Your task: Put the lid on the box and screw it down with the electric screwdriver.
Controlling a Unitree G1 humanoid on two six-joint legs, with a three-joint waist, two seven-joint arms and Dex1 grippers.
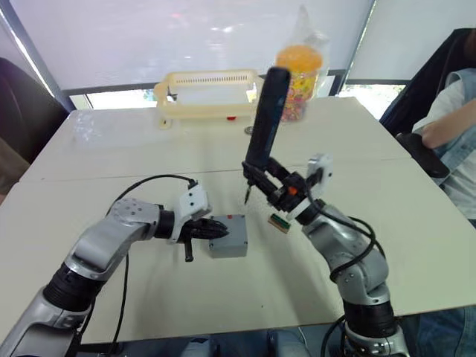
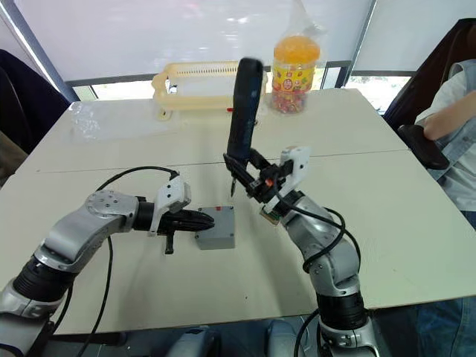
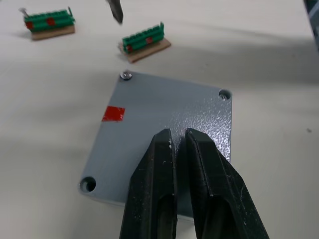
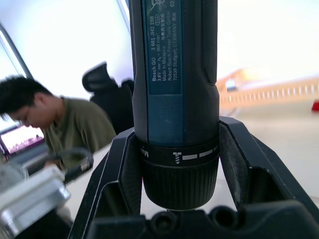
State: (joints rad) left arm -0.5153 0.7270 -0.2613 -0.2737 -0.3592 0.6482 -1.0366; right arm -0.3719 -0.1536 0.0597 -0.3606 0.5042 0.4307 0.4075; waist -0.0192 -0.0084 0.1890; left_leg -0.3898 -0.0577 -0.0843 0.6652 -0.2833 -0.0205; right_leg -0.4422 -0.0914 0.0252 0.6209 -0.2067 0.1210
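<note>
Screwing stage: left gripper (image 3: 178, 144), fingers closed, presses the lid (image 3: 164, 124) onto the box (image 1: 228, 236) on the table (image 1: 111, 149); right gripper (image 1: 269, 184) clamps the electric screwdriver (image 1: 265, 119), bit raised, next needing a corner screw hole (image 3: 225, 94)

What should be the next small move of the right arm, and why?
Probably lower the electric screwdriver so its bit meets the screw in the lid's corner: the bit hangs above the table, and the left gripper, fingers shut, presses the lid down.

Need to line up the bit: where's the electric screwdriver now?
The electric screwdriver is clamped upright in the right pincer, bit down, poised above the table just right of the lid.
</note>
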